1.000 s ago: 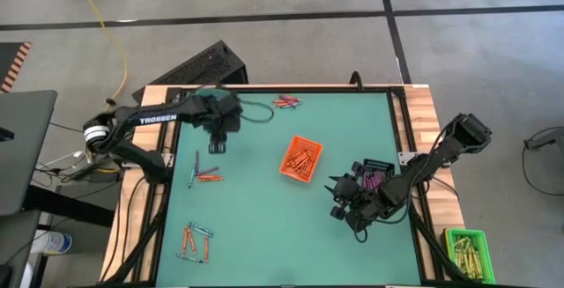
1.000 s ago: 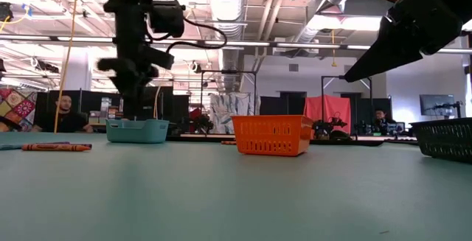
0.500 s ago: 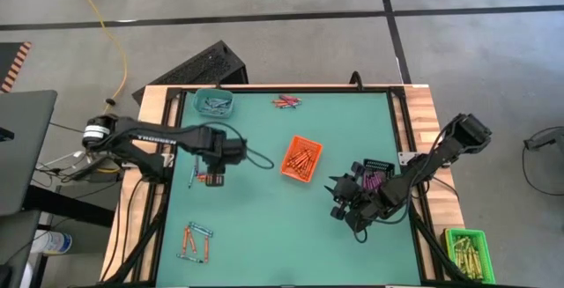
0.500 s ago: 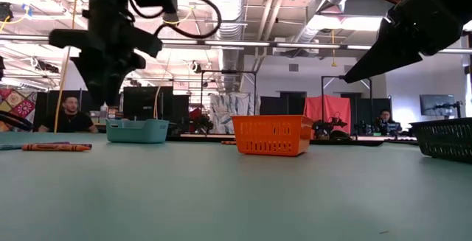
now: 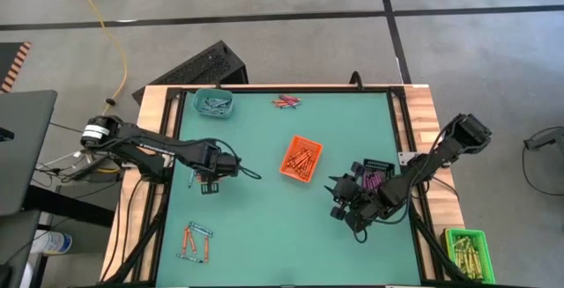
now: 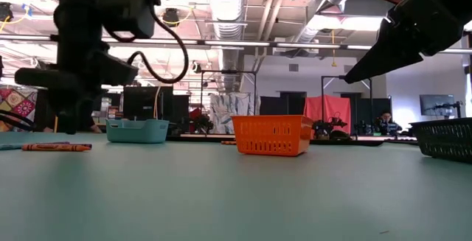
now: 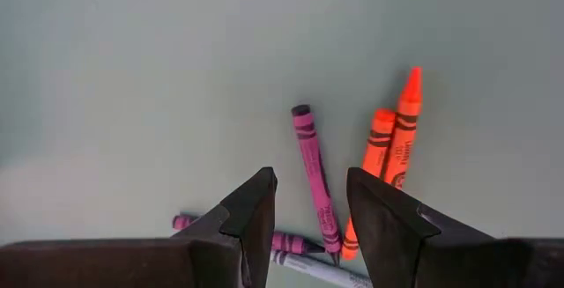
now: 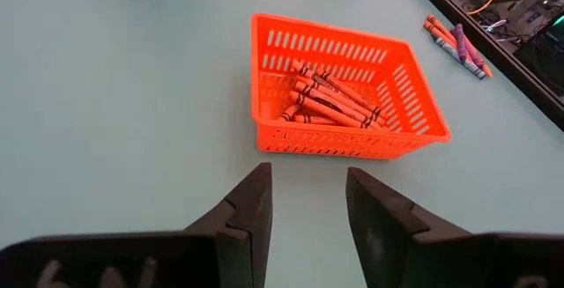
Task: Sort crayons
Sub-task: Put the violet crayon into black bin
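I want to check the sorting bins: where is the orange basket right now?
In the high view the orange basket sits near the table's middle, between the two arms, with the black basket to its right.

Matt green table top (image 5: 264,217); perforated plastic orange basket (image 8: 344,94).

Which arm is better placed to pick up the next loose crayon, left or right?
Left, most likely. The left end effector hangs open directly over a pink crayon with two orange crayons beside it. The right end effector is open too, but faces the orange basket, with no loose crayon under it.
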Robot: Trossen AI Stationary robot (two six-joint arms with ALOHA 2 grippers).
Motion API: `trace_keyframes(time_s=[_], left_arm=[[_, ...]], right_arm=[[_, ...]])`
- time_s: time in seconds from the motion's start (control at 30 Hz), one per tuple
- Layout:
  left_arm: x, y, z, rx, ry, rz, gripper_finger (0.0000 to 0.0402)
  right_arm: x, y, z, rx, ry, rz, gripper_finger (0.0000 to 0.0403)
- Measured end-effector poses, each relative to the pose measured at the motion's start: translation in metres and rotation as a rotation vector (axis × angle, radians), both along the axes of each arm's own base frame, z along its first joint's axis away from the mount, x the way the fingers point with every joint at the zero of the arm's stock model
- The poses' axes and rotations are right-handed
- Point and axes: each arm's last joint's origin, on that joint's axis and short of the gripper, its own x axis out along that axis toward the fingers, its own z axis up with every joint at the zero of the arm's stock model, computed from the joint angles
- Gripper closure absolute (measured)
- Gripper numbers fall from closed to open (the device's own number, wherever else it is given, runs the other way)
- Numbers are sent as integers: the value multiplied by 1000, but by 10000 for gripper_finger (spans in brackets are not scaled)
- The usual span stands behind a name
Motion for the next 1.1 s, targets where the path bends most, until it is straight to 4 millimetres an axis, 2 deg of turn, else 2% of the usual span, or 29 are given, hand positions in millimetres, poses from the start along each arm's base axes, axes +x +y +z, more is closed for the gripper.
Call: trace_keyframes(time_s=[0.27,0.53,0.87,1.1], left_arm=[[-11,1,-17,-5,-13,42,270],[-9,10,-19,-49,-42,73,275],[-9,22,-24,-105,-48,114,320],[-11,27,-28,-120,-68,107,377]], right_arm=[[0,0,0,-2,2,1,262],[0,-1,0,-2,1,-2,262],[0,0,0,0,0,-3,262],[0,0,0,1,-1,-3,262]])
